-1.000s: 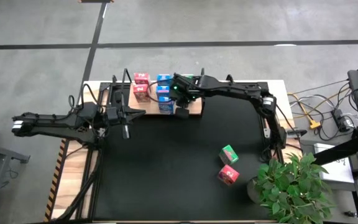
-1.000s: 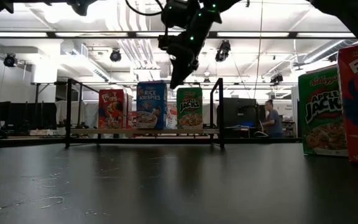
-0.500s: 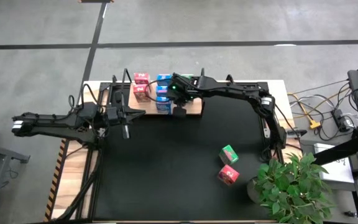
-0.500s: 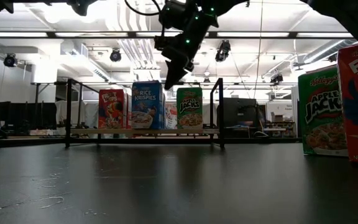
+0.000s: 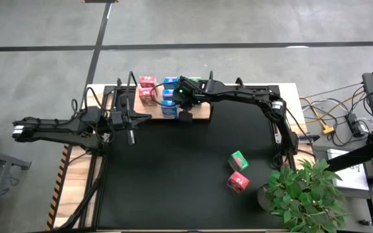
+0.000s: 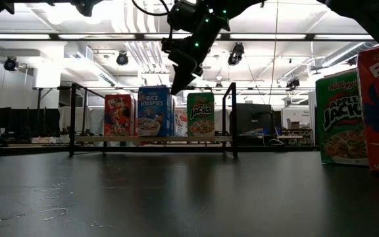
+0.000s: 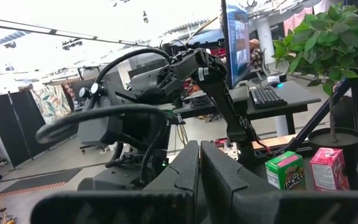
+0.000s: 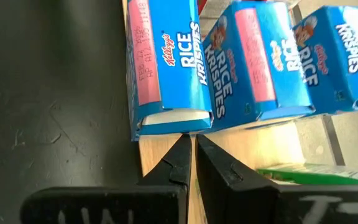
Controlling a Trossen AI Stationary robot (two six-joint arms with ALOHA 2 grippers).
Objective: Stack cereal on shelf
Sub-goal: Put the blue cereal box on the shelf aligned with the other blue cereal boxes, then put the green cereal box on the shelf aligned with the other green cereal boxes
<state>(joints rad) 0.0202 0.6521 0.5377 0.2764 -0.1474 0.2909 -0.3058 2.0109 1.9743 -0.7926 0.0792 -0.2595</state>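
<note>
The shelf [image 5: 203,113] is a light wooden board with black posts near the table's far edge. On it stand pink-red boxes [image 5: 146,88], three blue boxes [image 8: 253,62] in a row and a green box [image 6: 201,114]. My right gripper [image 8: 190,144] is shut and hangs above the board, right beside the nearest blue box [image 6: 154,110]. A loose green box [image 5: 238,158] and a pink-red box [image 5: 237,182] stand on the black mat at the near right. My left gripper [image 7: 199,155] is shut and waits left of the shelf [image 5: 141,118]. My right gripper meets the nearest blue box at its pale end face [image 8: 173,118], the one turned toward the table's right. The shut fingertips [image 8: 182,146] press against it, slanting down from above and from the right. The box stands upright on the wooden board [image 8: 160,149].
A potted plant [image 5: 303,191] stands at the table's near right corner, close to the two loose boxes. The shelf's black posts [image 6: 229,118] rise at its ends. Bare black mat [image 5: 173,181] fills the table's middle and near left.
My right gripper has moved a little toward the table's left, its fingers staying shut. The nearest blue box has slid left along the board with it, away from the green box and toward the pink-red ones, still upright.
</note>
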